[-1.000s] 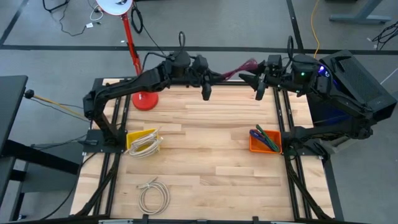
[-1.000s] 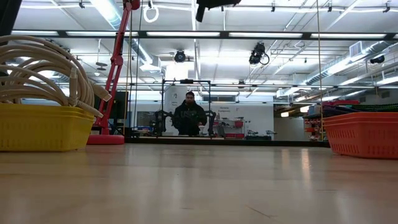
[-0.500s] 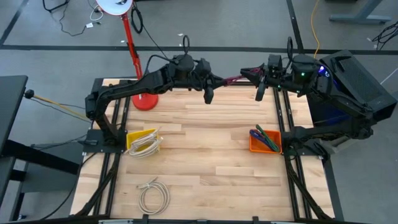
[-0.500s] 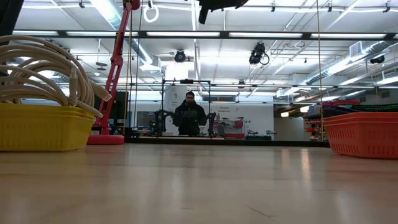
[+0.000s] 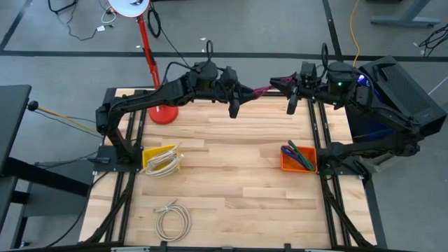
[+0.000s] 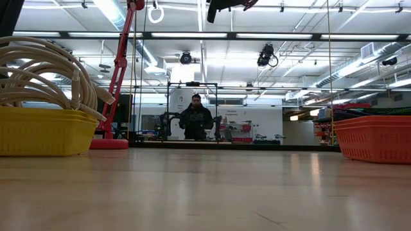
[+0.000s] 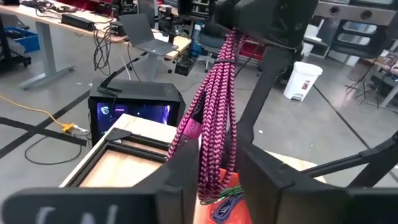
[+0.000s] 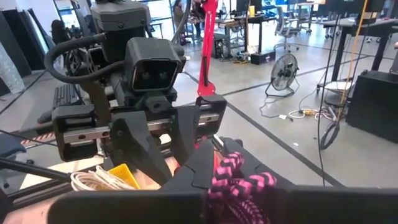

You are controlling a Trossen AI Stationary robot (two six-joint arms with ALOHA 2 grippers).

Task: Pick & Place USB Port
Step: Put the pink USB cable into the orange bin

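1. The pink-and-black braided USB cable (image 7: 214, 118) hangs bunched in the air above the desk's (image 5: 231, 168) far edge.
2. It stretches between my left pincer (image 5: 245, 92) and my right pincer (image 5: 278, 83), with only the right one clamped on it and the left one opening.

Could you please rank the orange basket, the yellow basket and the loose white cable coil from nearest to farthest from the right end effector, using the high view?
From the right end effector at the table's far edge:
1. Orange basket, on the right side.
2. Yellow basket, on the left side.
3. White cable coil, near-left part of the table.
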